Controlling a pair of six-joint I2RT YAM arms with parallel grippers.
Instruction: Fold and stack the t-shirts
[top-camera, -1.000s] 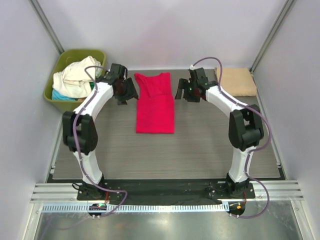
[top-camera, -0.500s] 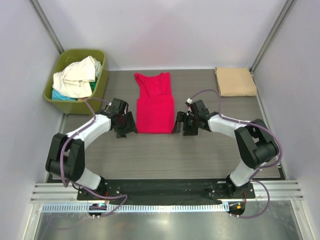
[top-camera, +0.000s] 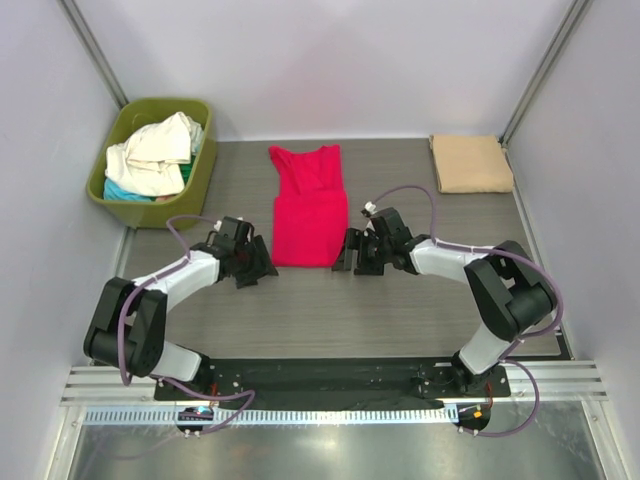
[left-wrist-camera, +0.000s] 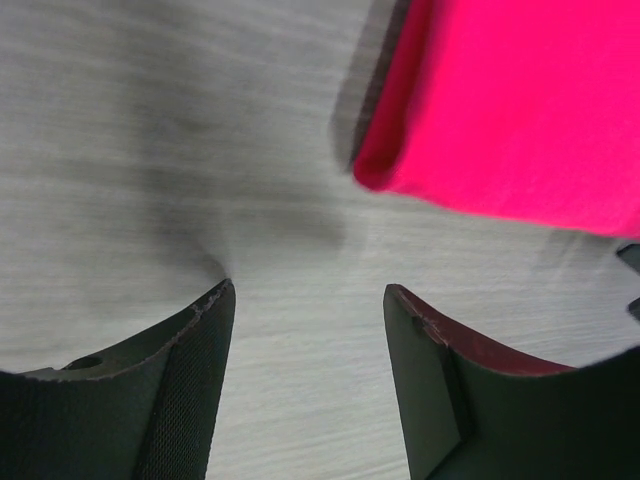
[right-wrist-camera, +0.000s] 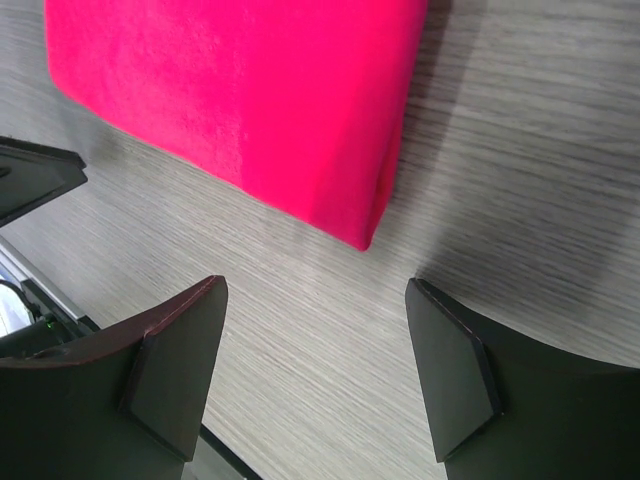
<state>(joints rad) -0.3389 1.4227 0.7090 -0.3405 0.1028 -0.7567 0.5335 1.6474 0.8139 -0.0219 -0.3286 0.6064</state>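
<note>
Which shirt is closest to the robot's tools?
The red shirt, lying flat with the left tool and right tool at its near corners. The tan shirt sits folded far right; the others are heaped in the tub.

Crimson shirt (top-camera: 310, 208) folded narrow, centre; tan shirt (top-camera: 472, 163) folded, far right; cream shirts (top-camera: 150, 155) heaped, far left.

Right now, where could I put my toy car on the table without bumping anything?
Bare grey wood-grain table lies between the crimson t-shirt and the near edge, and between that shirt and the folded tan t-shirt. Crowded: its near corners, beside the left gripper and right gripper.
</note>
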